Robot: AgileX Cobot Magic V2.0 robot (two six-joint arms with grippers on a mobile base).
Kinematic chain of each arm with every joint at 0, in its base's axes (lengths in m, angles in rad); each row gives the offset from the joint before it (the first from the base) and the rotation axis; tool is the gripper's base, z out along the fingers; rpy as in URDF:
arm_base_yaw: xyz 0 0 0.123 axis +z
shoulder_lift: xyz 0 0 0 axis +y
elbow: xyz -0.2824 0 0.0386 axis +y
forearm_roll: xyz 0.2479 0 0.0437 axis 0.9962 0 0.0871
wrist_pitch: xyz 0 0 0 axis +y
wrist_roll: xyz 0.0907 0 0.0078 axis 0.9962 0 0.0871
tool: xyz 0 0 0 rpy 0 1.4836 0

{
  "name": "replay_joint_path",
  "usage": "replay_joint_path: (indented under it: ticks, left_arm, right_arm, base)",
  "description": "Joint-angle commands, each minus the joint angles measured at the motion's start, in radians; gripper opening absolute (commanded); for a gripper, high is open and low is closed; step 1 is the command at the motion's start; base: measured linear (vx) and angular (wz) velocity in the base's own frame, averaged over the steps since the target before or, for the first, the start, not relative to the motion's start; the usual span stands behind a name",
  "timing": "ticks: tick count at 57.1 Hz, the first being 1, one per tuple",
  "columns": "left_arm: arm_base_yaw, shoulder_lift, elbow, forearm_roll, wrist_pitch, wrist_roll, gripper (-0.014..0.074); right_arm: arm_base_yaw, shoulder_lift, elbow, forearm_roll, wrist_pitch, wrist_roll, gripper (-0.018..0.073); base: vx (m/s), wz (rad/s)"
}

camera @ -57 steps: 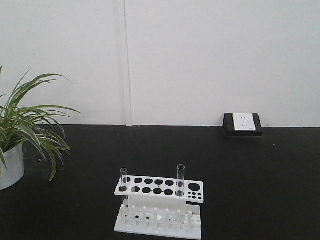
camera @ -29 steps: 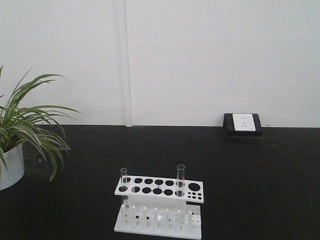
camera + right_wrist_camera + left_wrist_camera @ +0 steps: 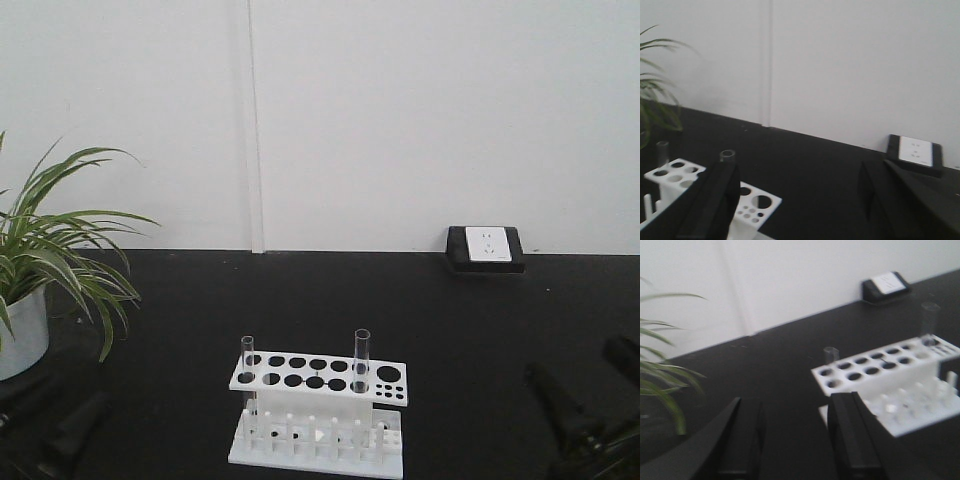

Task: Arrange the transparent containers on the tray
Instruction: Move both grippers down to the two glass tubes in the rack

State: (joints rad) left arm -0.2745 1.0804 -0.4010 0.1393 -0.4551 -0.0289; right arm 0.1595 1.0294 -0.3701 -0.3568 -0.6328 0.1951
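Observation:
Two transparent containers stand upright in a white holed rack (image 3: 318, 385) on the black table, one at its left end (image 3: 247, 362) and one right of centre (image 3: 361, 358). My left gripper (image 3: 50, 415) is low at the front left, open and empty. Low at the front right is my right gripper (image 3: 590, 388), also open and empty. In the left wrist view the gripper (image 3: 795, 435) frames bare table, with the rack (image 3: 890, 371) and both containers (image 3: 830, 356) (image 3: 929, 319) ahead to the right. The right wrist view has the gripper (image 3: 800, 200) wide open, its left finger beside a container (image 3: 727, 155). The tray is the white holed rack.
A potted spider plant (image 3: 40, 270) stands at the table's left edge. A black box with a white socket face (image 3: 486, 248) sits against the white wall at the back right. Black tabletop lies between the rack and each gripper.
Both grippers have come into the front view at the lower corners, where none showed before. The rack and both containers have not moved.

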Motion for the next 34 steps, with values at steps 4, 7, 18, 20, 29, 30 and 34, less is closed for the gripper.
replay_joint_path:
  ticks: [4,7,18,20,29,30,34]
  left_arm:
    - [-0.016,0.186,-0.027,0.044,-0.322,-0.106,0.0412]
    - [-0.016,0.262,-0.050,0.059,-0.391,-0.122,0.0412]
    - [-0.017,0.526,-0.202,0.215,-0.562,-0.135,0.0412]
    - [-0.017,0.561,-0.234,0.220,-0.562,-0.136,0.0412]
    - [-0.018,0.681,-0.375,0.159,-0.552,-0.136,0.0412]
    - [-0.018,0.688,-0.385,0.150,-0.553,-0.136,0.0412]
    - [-0.018,0.723,-0.435,0.112,-0.543,-0.136,0.0412]
  right_arm:
    - [0.023,0.107,-0.035,-0.029,-0.223,0.002,0.0540]
    - [0.023,0.155,-0.041,-0.026,-0.258,0.002,0.0540]
    - [0.023,0.274,-0.065,-0.015,-0.342,-0.007,0.0540]
    - [0.023,0.290,-0.071,-0.013,-0.348,-0.018,0.0540]
    - [0.023,0.317,-0.078,-0.010,-0.364,-0.071,0.0540]
    - [0.023,0.317,-0.079,-0.010,-0.362,-0.073,0.0540]
    - [0.023,0.317,-0.079,-0.008,-0.366,-0.093,0.0540]
  base:
    - [0.00,0.00]
    - [0.00,0.00]
    - [0.00,0.00]
    - [0.00,0.00]
    - [0.00,0.00]
    - [0.00,0.00]
    - [0.00,0.00]
